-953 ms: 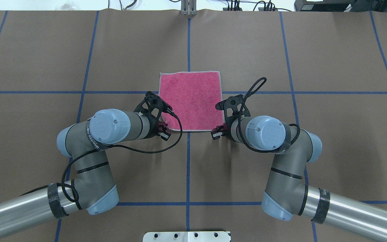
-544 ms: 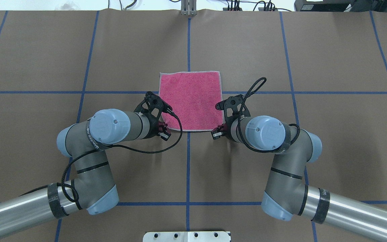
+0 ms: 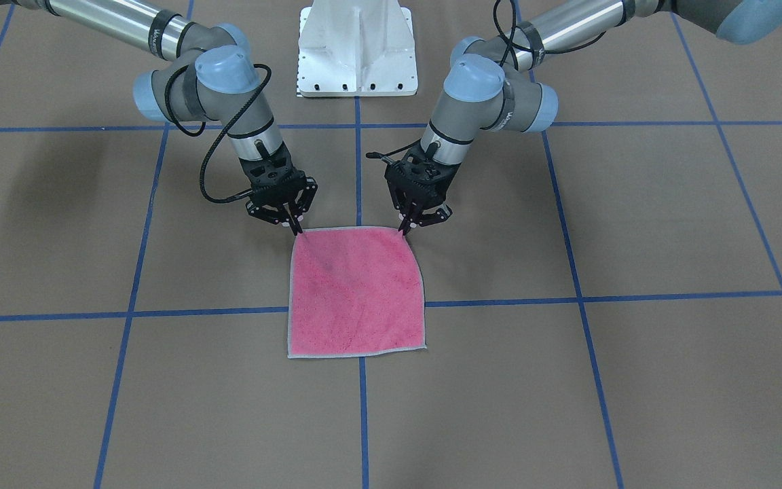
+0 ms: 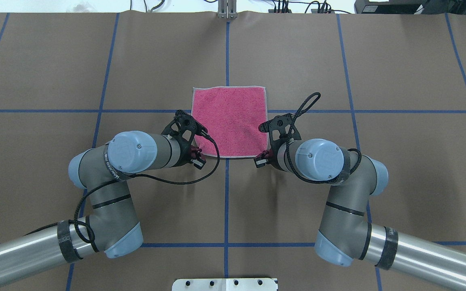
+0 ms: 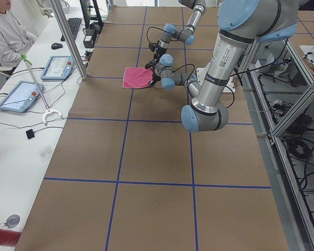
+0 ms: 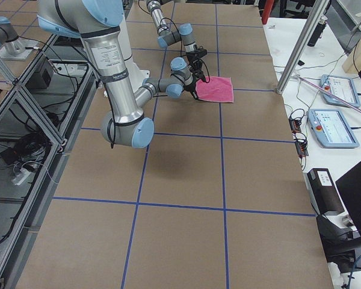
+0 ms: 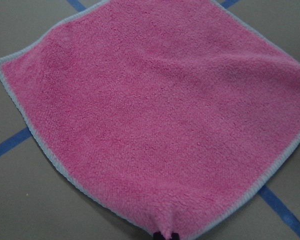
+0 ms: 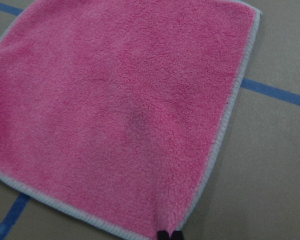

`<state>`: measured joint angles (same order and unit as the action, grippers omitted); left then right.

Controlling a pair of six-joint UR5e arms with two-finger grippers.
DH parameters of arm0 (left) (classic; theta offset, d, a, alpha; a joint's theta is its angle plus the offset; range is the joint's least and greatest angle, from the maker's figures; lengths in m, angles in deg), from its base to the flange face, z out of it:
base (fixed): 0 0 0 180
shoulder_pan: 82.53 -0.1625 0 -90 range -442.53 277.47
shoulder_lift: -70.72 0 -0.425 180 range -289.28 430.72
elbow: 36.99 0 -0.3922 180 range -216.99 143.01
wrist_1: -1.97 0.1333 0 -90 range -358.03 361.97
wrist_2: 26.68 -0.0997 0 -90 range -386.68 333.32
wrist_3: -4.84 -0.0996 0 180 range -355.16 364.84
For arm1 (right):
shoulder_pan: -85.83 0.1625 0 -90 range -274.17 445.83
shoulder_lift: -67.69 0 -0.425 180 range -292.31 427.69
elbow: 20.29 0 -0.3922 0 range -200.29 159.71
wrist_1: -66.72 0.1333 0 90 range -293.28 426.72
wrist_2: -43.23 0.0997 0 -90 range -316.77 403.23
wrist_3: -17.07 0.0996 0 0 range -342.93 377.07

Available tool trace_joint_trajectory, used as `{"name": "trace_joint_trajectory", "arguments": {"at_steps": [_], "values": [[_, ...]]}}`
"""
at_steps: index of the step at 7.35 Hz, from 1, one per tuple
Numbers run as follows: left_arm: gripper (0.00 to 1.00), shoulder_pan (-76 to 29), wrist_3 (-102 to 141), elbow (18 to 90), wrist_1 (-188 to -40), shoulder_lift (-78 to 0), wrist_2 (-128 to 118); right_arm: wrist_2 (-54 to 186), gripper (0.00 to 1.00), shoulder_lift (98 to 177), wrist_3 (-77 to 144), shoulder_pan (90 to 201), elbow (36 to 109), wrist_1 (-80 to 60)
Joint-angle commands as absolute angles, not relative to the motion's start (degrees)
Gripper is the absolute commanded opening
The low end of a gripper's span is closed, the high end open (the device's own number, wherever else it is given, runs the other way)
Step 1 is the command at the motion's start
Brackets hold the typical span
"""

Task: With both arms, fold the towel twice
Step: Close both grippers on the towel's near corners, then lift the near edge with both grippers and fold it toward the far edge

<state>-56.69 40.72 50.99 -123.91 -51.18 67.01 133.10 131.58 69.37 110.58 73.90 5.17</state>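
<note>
Towel (image 3: 357, 292) lay flat, pink side up, beyond the white base (image 3: 357, 47), left gripper (image 3: 406, 229) and right gripper (image 3: 294, 229) each clamped on a base-side corner, free edge farther out.

Left arm (image 3: 482, 102) and right arm (image 3: 225, 88) bend down, left tool (image 3: 406, 229) and right tool (image 3: 295, 229) each pinched shut on a towel (image 3: 357, 292) corner.

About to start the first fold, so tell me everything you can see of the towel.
The towel is a small square of pink terry cloth with a light grey stitched border. It lies flat and unfolded, pink face up, on the brown table over a crossing of blue tape lines. The left claw and the right claw each pinch one of its two corners nearest the robot.
</note>
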Motion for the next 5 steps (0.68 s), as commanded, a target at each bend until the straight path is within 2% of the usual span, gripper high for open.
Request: {"name": "trace_joint_trajectory", "arguments": {"at_steps": [1, 3, 5], "values": [[0.0, -56.6, 40.79, 51.68, -125.02, -51.1, 67.19, 133.32, 0.02, 131.67, 69.28, 110.7, 75.06, 4.58], [0.0, -56.43, 40.87, 54.66, -125.03, -50.23, 67.45, 133.32, 0.03, 132.28, 69.37, 110.79, 76.47, 4.32], [0.0, -56.43, 40.96, 56.42, -124.94, -50.05, 67.54, 134.02, 0.0, 132.37, 69.46, 110.61, 80.84, 0.3]]}}
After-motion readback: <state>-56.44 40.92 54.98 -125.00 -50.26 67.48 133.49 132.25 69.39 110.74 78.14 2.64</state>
